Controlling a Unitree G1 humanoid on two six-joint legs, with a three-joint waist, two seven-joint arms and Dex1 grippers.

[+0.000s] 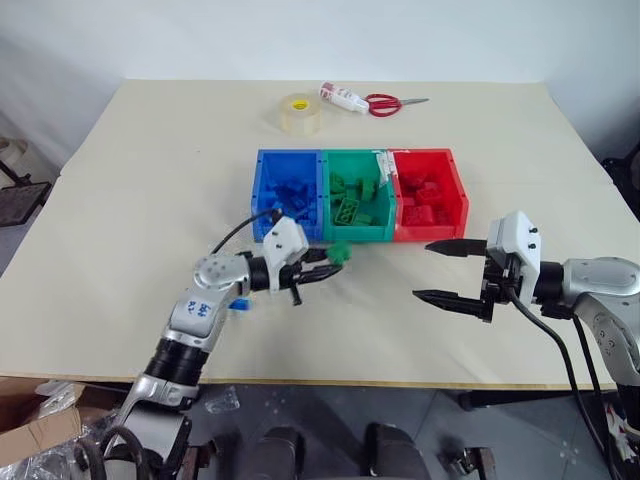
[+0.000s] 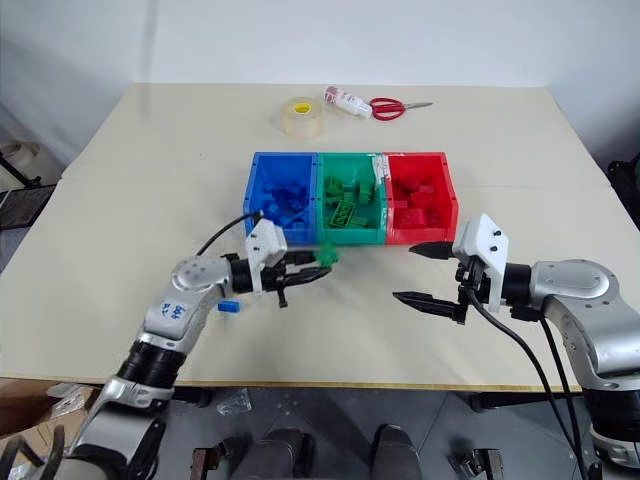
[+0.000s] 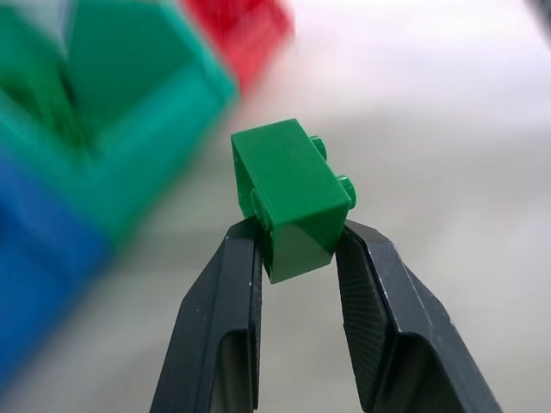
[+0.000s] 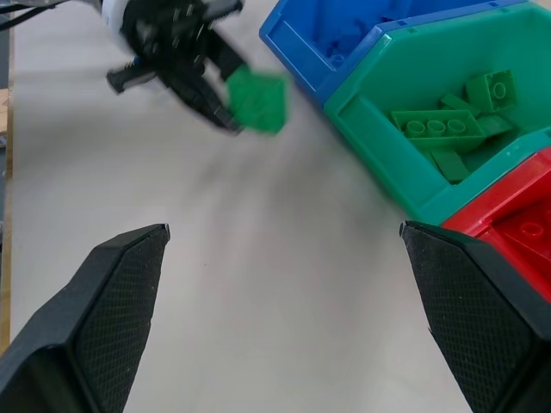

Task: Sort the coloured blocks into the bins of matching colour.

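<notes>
Plainly unlabelled green block (image 3: 291,194), left pincer (image 3: 297,249) gripping

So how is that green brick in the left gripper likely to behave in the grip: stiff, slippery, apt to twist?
The green brick looks like rigid moulded plastic, so it probably won't deform. Its faces look smooth and glossy, and the left gripper pinches only its lower end, so it could pivot or slip. It is small, so likely light.

The left arm reaches forward over the table, its left gripper (image 1: 335,262) level and pinched tight on a green block (image 3: 291,196). The right gripper (image 1: 438,270) hangs tilted slightly down, fingers spread wide, holding nothing.
</notes>
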